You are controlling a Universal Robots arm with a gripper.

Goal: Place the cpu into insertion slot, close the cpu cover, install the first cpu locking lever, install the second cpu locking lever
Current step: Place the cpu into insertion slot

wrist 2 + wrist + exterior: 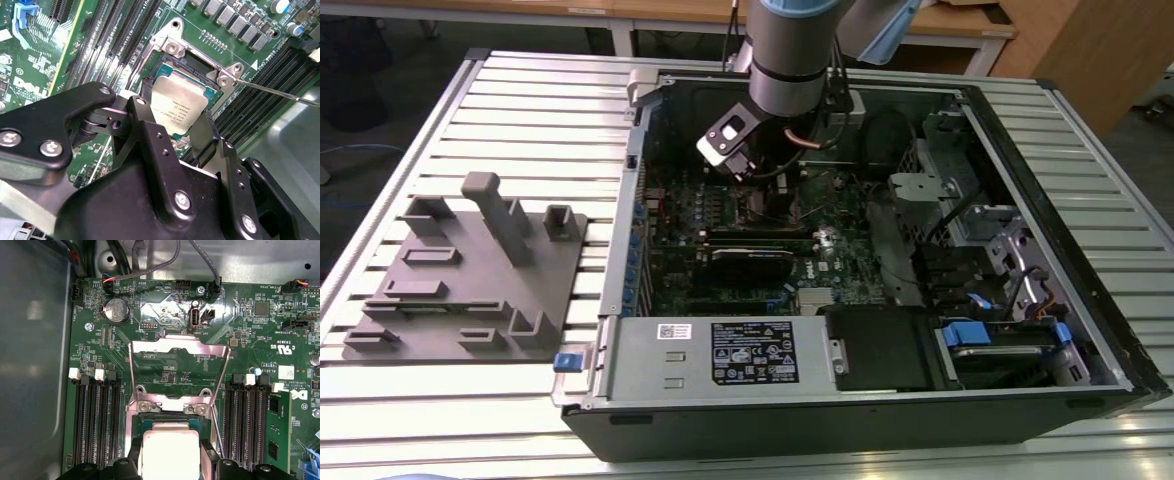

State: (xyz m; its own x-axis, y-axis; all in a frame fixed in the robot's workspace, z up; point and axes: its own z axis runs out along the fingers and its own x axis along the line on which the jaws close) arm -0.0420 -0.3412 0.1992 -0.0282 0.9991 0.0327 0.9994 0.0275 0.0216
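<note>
Reaching straight down over the slatted bench (520, 110) into the open computer case (1107, 330), the arm (790, 70) hangs above the motherboard (841, 260). The cpu cover (200, 342) stands raised on its hinge. The pincer (172, 114) pinches the cpu (181, 100) by opposite edges at the insertion slot (194, 70); I cannot tell whether the cpu is seated.

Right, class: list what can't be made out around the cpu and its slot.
Floor of the insertion slot: both wrist views, covered by the cpu.
Near edge of the cpu: first wrist view, cut off by the picture's edge.
Far end of a locking lever: second wrist view, runs off the picture.
</note>
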